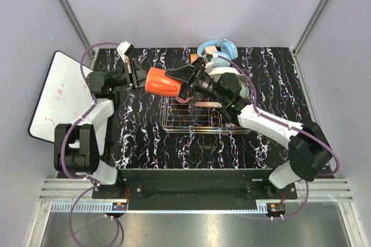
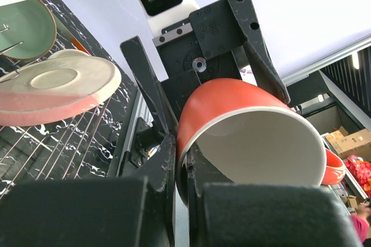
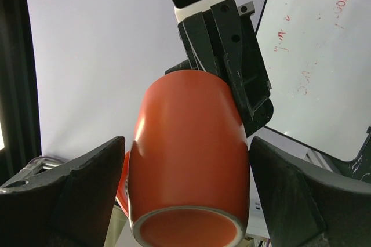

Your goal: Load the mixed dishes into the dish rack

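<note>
An orange mug with a white inside and an orange handle (image 1: 162,83) hangs in the air over the dish rack's left end (image 1: 197,120). My left gripper (image 1: 141,79) is shut on its rim, one finger inside and one outside (image 2: 185,166). My right gripper (image 1: 188,82) is open, its fingers (image 3: 87,200) straddling the mug's base (image 3: 188,160) with narrow gaps either side. A pink-and-cream plate (image 2: 58,84) and a pale green bowl (image 2: 23,29) stand in the rack; the plate also shows in the top view (image 1: 207,105). A white plate (image 1: 223,75) stands behind it.
Light blue things (image 1: 217,47) lie at the table's far edge behind the rack. A white board with red marks (image 1: 58,93) leans at the left side beside the left arm. The black marbled table (image 1: 145,137) spreads in front of the rack.
</note>
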`<state>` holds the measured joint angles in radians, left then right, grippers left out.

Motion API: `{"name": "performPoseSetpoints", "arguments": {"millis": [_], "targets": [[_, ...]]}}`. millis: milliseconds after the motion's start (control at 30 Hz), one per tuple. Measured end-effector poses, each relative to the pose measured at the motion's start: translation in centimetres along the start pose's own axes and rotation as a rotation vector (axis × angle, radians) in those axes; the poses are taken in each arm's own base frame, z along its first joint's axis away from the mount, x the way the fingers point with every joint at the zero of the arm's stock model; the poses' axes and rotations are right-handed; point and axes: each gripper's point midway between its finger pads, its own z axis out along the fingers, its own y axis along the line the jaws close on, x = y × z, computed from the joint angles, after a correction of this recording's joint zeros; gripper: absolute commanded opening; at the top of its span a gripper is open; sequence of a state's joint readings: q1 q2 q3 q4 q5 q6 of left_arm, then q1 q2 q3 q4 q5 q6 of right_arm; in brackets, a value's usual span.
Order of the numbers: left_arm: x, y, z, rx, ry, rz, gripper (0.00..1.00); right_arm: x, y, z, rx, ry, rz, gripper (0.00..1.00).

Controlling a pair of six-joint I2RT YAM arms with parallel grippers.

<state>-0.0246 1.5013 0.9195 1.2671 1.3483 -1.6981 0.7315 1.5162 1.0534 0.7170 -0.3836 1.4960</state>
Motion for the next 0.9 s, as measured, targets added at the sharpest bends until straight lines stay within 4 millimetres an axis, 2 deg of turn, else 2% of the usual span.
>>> {"name": "performPoseSetpoints", "arguments": {"millis": [100,200,333,367,433,467,500,533,567,700,733,767,867,900], "targets": [[-0.1,0.2,-0.1,-0.002,-0.003,-0.002,0.0,0.4,-0.2,0.0,0.007,0.008,0.005,0.91],[-0.1,0.3,-0.1,-0.004,-0.004,-0.006,0.0,0.5,-0.5,0.0,0.015,0.011,0.005,0.82],[-0.1,0.3,-0.1,-0.004,-0.004,-0.005,0.0,0.6,-0.6,0.0,0.019,0.013,0.0,0.53],[-0.1,0.3,-0.1,-0.004,-0.004,-0.005,0.0,0.6,-0.7,0.0,0.022,0.012,-0.001,0.33],[-0.1,0.3,-0.1,-0.004,0.001,-0.003,0.03,0.6,-0.9,0.0,0.029,0.014,-0.003,0.17],[0.0,0.3,-0.2,-0.005,0.003,-0.003,0.08,0.6,-1.0,0.0,0.034,0.014,-0.003,0.06],[0.0,0.3,-0.2,-0.007,0.006,-0.002,0.13,0.6,-1.0,0.0,0.035,0.014,-0.009,0.0],[0.1,0.4,-0.3,-0.007,0.008,0.0,0.24,0.6,-1.0,0.0,0.038,0.015,-0.009,0.0],[0.1,0.4,-0.3,-0.008,0.009,0.005,0.3,0.7,-1.0,0.0,0.045,0.016,-0.014,0.0],[-0.3,0.6,-1.0,-0.021,-0.004,0.005,0.43,1.0,-1.6,-0.6,0.124,0.028,-0.065,0.0],[-0.5,0.8,-1.5,-0.03,-0.018,0.004,0.5,1.1,-1.9,-0.9,0.153,0.03,-0.079,0.0],[-0.9,1.0,-2.0,-0.042,-0.035,0.003,0.65,1.2,-2.3,-1.3,0.186,0.034,-0.093,0.0],[-1.7,1.6,-3.8,-0.076,-0.076,0.006,0.7,1.4,-3.3,-2.6,0.283,0.043,-0.136,0.0],[-2.0,1.8,-4.5,-0.089,-0.089,0.006,0.99,1.3,-3.6,-2.9,0.325,0.048,-0.159,0.0]]}}
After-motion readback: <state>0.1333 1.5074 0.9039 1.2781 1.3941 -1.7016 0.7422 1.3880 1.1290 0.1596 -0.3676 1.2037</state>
